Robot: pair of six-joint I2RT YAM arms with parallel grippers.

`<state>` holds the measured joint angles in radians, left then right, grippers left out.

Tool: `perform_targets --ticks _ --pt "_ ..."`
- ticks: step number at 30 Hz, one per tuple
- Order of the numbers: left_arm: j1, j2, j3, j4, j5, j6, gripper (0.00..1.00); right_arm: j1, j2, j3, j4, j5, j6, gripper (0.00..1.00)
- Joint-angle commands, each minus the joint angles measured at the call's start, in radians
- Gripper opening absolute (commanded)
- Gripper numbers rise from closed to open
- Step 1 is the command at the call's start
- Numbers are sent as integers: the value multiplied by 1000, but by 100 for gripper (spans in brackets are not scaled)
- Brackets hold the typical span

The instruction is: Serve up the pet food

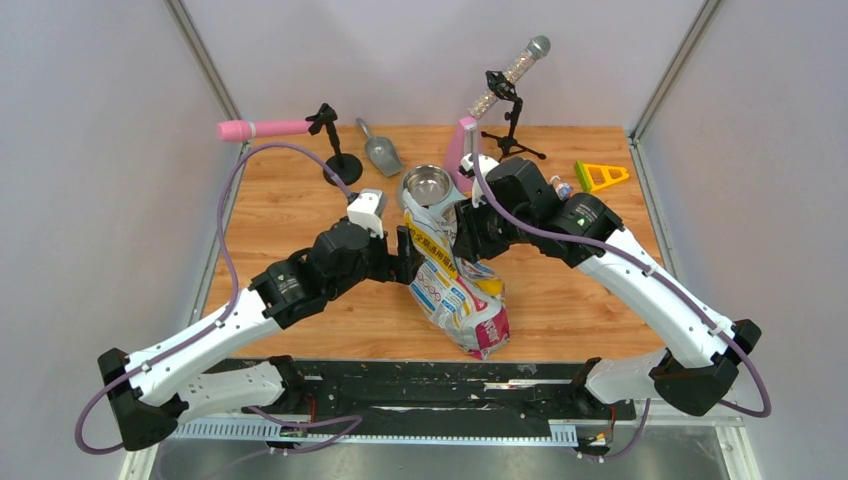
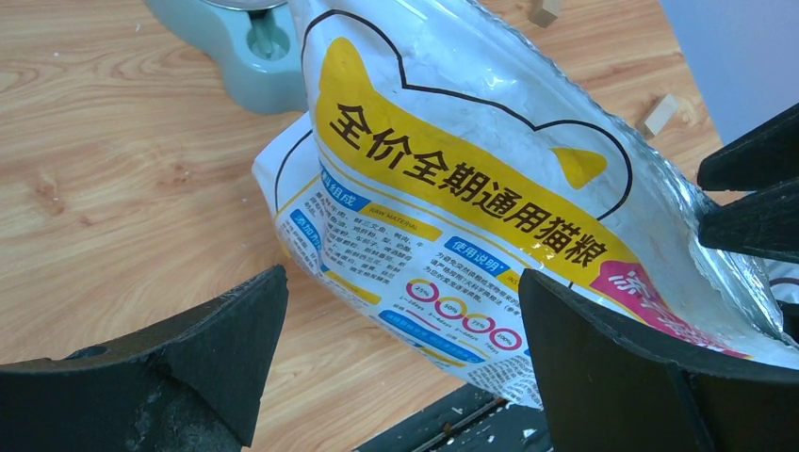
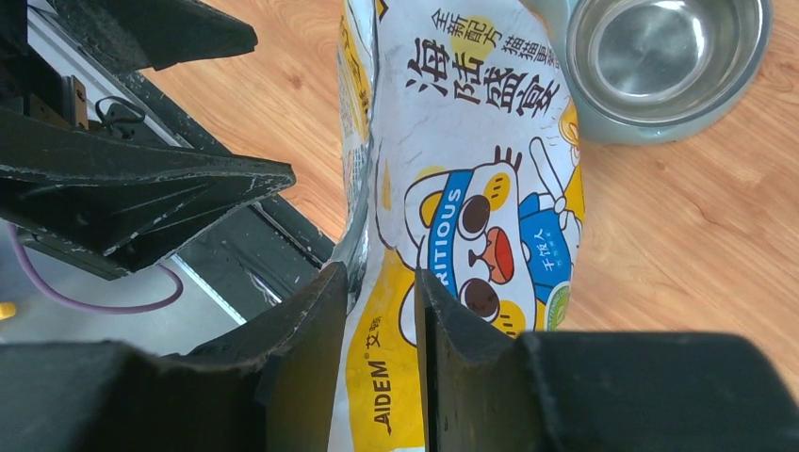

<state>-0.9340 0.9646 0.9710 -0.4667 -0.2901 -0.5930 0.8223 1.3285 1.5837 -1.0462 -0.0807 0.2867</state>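
Note:
The printed pet food bag [image 1: 455, 290] lies tilted on the table, its top end raised toward the steel bowl [image 1: 428, 185]. No pet food shows; it is hidden inside the bag. My right gripper [image 1: 464, 236] is shut on the bag's side edge, seen in the right wrist view [image 3: 382, 311] with the bag [image 3: 471, 188] running up to the empty bowl [image 3: 660, 56]. My left gripper [image 1: 408, 258] is open beside the bag's other side. In the left wrist view its jaws [image 2: 400, 311] stand wide apart with the bag [image 2: 452, 179] just ahead, not gripped.
A grey scoop [image 1: 382, 152] lies behind the bowl. A pink rod on a stand [image 1: 262, 129] is at back left and a bead-filled tube on a stand [image 1: 510, 75] at back right. A yellow triangle [image 1: 600, 176] lies at far right. Pale cubes [image 2: 660, 113] lie on the wood.

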Motion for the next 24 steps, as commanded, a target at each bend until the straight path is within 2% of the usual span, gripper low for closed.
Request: perform_targets --ticks 1,7,17,21,24 --pt "0 16 27 61 28 21 100 7 -21 12 -80 -29 4 33" --pt "0 23 30 65 43 16 100 30 34 51 -142 56 20 32" --pt "0 -12 20 67 44 -6 100 46 127 130 -146 223 89 28" --pt "0 -15 21 77 43 -24 100 47 163 167 -183 318 129 21" --pt "0 -13 25 87 34 -44 100 47 165 171 -201 318 139 15"
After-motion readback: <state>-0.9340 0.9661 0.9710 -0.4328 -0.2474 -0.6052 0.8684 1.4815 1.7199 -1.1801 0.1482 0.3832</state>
